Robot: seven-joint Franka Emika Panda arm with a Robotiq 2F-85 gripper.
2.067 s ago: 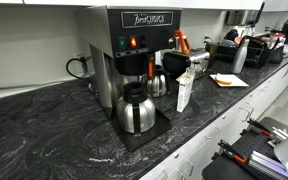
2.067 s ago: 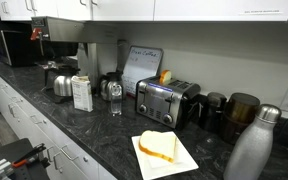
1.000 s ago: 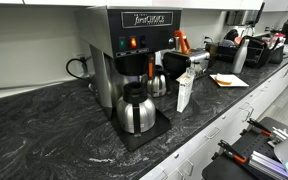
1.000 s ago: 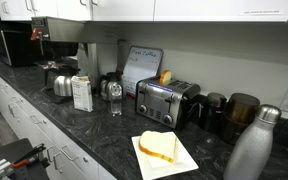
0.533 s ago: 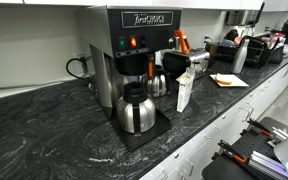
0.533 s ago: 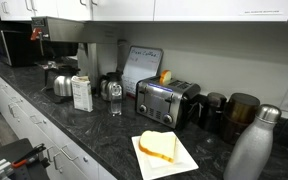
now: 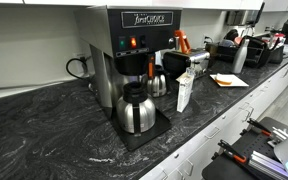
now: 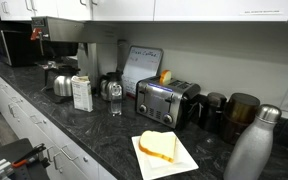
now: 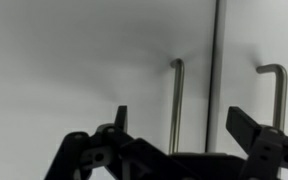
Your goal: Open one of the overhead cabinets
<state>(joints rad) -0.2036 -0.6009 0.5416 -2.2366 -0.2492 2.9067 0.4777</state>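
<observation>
White overhead cabinet doors (image 9: 74, 60) fill the wrist view, above a dark stone counter (image 7: 44, 130). The gripper (image 9: 176, 128) is spread wide and holds nothing. One bar handle (image 9: 176, 100) sits framed between its fingers, and a second handle (image 9: 276, 95) lies past the door seam (image 9: 217, 60). Closing off-centre could make the fingers slip off the thin bar or scrape the door.

A coffee machine (image 7: 134, 50) is set on the counter (image 7: 44, 130), with a pot (image 7: 136, 108) placed under it and a carton (image 7: 185, 92) just to its right. In an exterior view, a toaster (image 8: 167, 100) is seen behind a plate (image 8: 187, 162) on which bread (image 8: 159, 147) is laid, and a bottle (image 8: 252, 145) is stood to their right. Cabinets (image 8: 204, 8) are hung above. In the wrist view, a handle (image 9: 176, 100) is fixed left of the door seam (image 9: 219, 60) and a second handle (image 9: 280, 95) right of it.
</observation>
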